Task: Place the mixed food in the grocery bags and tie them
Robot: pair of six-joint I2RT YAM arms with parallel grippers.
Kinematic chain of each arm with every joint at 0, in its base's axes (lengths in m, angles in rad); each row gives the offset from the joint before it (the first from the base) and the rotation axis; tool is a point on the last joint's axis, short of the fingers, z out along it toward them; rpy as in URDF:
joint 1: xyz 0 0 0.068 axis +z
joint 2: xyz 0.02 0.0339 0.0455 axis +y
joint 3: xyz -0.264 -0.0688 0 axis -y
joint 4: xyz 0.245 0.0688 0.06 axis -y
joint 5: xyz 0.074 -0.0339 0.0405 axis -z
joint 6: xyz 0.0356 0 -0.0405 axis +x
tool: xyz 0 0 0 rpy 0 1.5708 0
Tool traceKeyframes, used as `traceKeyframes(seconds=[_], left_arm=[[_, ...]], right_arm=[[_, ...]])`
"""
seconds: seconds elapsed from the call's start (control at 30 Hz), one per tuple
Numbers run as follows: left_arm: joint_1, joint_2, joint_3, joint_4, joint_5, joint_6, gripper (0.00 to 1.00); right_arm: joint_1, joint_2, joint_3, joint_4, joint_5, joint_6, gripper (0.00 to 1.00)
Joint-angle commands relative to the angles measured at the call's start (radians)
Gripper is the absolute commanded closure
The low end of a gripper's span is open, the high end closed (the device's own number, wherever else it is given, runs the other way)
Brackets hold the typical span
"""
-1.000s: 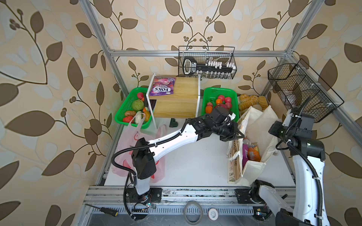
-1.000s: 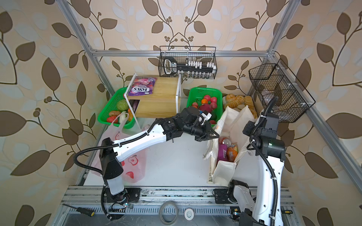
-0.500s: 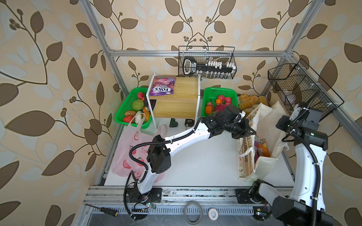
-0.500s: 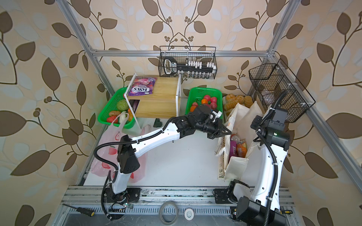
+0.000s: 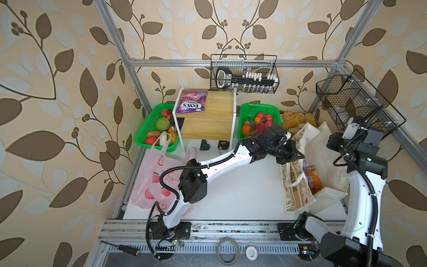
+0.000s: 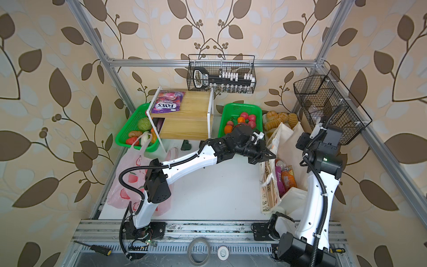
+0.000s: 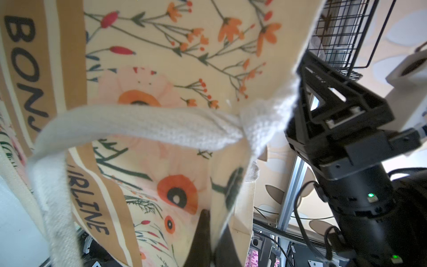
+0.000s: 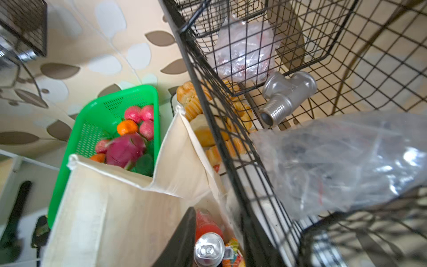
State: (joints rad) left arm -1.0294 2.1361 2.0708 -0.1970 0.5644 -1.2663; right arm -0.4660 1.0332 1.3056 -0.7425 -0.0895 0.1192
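Front right, canvas tote [image 5: 298, 191]: mouth open; cola can [image 6: 280, 164], magenta packet [image 6: 279, 182] and orange packet [image 6: 288, 180] inside.
Front left, pink bag [image 5: 150, 185]: slumped under left arm; contents unclear.
Back, green basket [image 8: 99, 108]: dragon fruit [image 8: 126, 150] and orange [image 8: 127, 127] inside.
Left gripper [image 6: 270, 155]: arm stretched across, pressed together on tote rim.
Right gripper [image 7: 300, 101]: raised beside wire basket [image 5: 355, 104]; jaws look parted, white strap [image 7: 138, 124] against one finger.
Change: left arm and tote mouth shifted right; right wrist rose.
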Motion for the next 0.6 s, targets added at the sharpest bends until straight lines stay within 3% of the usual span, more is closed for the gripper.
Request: traceKeyframes(seconds=[0.0, 0.1, 0.27, 0.33, 0.57], left_arm=[[-0.017, -0.081, -0.003, 0.085, 0.021, 0.028, 1.00], [-0.016, -0.097, -0.007, 0.043, -0.006, 0.077, 0.98], [-0.009, -0.122, -0.057, 0.032, -0.034, 0.107, 0.86], [-0.005, -0.130, -0.067, 0.031, -0.035, 0.118, 0.75], [-0.001, -0.185, -0.082, 0.002, -0.058, 0.208, 0.64]], right_arm=[[-0.002, -0.050, -0.014, 0.065, -0.072, 0.007, 0.52], [0.000, -0.086, 0.001, 0.054, -0.144, 0.050, 0.45], [0.054, -0.156, -0.016, 0.036, -0.288, 0.145, 0.41], [0.113, -0.180, -0.035, 0.009, -0.279, 0.162, 0.40], [0.296, -0.201, -0.097, -0.119, -0.130, 0.151, 0.37]])
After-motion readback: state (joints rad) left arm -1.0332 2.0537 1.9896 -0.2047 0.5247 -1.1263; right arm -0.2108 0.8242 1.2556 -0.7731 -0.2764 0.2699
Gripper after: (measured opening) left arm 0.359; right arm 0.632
